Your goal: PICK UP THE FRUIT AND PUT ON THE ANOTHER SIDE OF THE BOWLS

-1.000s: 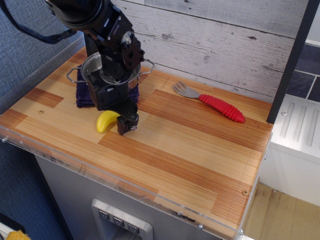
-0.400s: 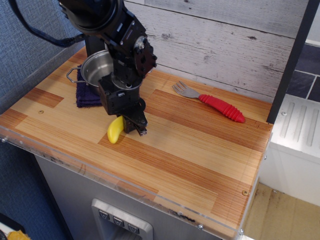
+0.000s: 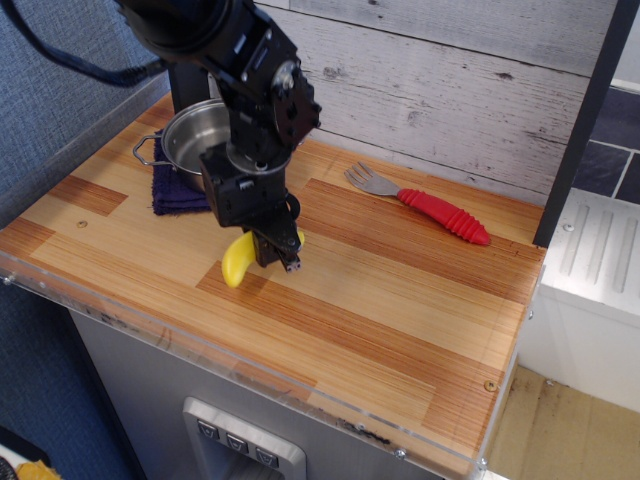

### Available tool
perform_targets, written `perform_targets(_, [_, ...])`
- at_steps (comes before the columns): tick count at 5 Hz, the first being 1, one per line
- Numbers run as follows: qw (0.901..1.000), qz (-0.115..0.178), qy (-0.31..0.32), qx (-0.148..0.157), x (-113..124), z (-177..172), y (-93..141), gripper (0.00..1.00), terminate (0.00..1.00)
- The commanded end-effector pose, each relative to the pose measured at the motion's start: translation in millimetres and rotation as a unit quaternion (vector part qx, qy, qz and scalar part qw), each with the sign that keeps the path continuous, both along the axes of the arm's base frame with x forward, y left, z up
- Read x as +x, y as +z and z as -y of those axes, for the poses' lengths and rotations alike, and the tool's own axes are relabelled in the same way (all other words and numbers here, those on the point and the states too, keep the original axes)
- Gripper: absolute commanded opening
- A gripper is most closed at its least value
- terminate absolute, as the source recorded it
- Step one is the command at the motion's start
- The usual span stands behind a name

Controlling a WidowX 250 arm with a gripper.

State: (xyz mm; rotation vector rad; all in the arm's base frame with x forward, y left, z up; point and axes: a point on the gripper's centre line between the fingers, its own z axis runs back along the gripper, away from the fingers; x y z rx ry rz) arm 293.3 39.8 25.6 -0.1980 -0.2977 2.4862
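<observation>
The toy banana (image 3: 238, 262) now hangs pinched in the tool (image 3: 276, 250), close over the desk (image 3: 400, 300) in front of the steel pot (image 3: 195, 145). A second ago it lay flat on the wood just in front of the pot and its purple cloth (image 3: 172, 192); since then it has stayed about level and travelled a little to the right, away from the pot. The tool's fingers are closed on the banana's middle, which is partly hidden behind them. I judge the grasp made and the carry begun, with the move past the pot not yet done. The red-handled fork (image 3: 430, 208) lies well to the right of the pot, untouched.
</observation>
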Motion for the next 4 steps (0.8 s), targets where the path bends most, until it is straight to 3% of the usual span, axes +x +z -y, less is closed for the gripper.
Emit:
perform_targets(1, [0.9978,0.060,-0.018,0.020,23.3,-3.2,59.5,0.00,0.00])
perform_targets(2, [0.9967,0.077,-0.013,0.023,40.2,-13.3,73.8,0.00,0.00])
perform_targets(4, [0.9968,0.073,-0.008,0.030,64.4,-48.0,78.5,0.00,0.00])
